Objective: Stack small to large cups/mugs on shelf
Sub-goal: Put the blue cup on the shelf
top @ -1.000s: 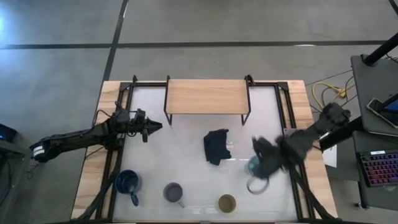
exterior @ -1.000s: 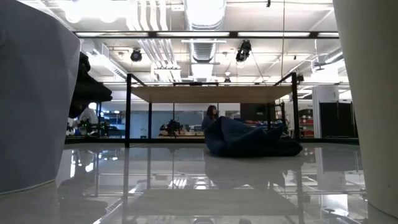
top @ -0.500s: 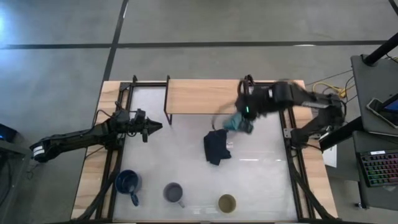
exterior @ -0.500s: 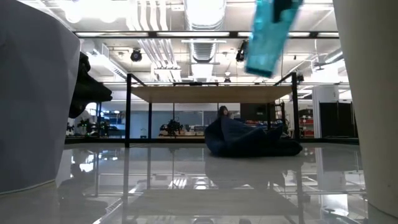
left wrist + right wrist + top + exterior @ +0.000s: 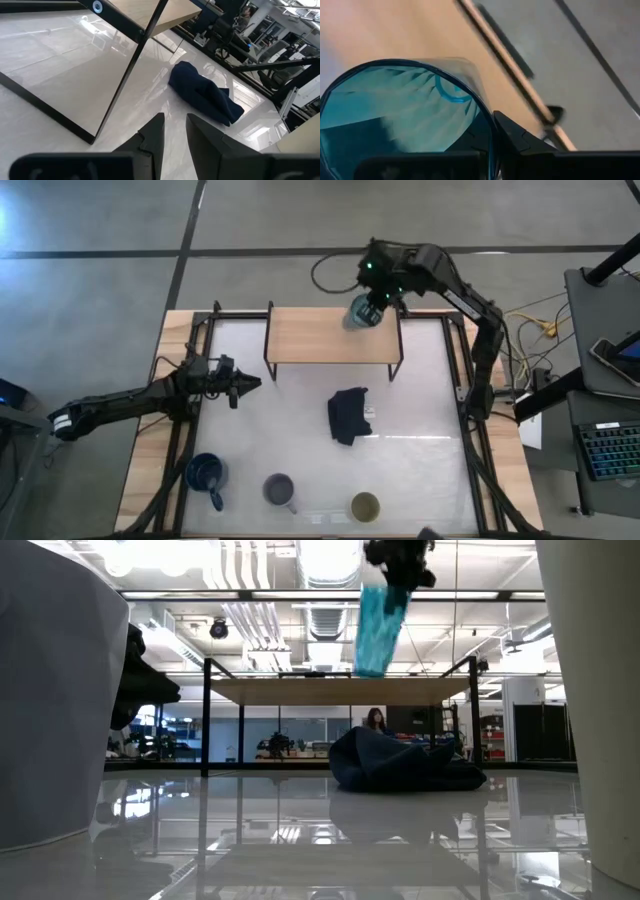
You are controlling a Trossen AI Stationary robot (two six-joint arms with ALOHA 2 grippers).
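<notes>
The translucent teal mug hangs over the right end of the light-wood shelf, held by my right gripper. In the low view the teal mug hangs below my right gripper, just above the shelf board. The dark blue mug, the grey-lavender mug and the beige cup stand on their bases along the table's near edge. My left gripper is slightly open and empty, left of the shelf. My right gripper pinches the teal mug's wall at the rim, one finger inside the mug and one finger outside. The fingers come from above, pointing down. The mug hangs below them, tilted, lifted clear of the table.
A dark navy cloth lies crumpled on the white tabletop in front of the shelf; it also shows in the left wrist view. The shelf's black legs stand at its corners. Black rails run along the table's sides.
My right gripper has lifted the teal mug off the table's near right part and carried it up and toward the far edge, to above the shelf's right end. The mug hangs tilted throughout.
</notes>
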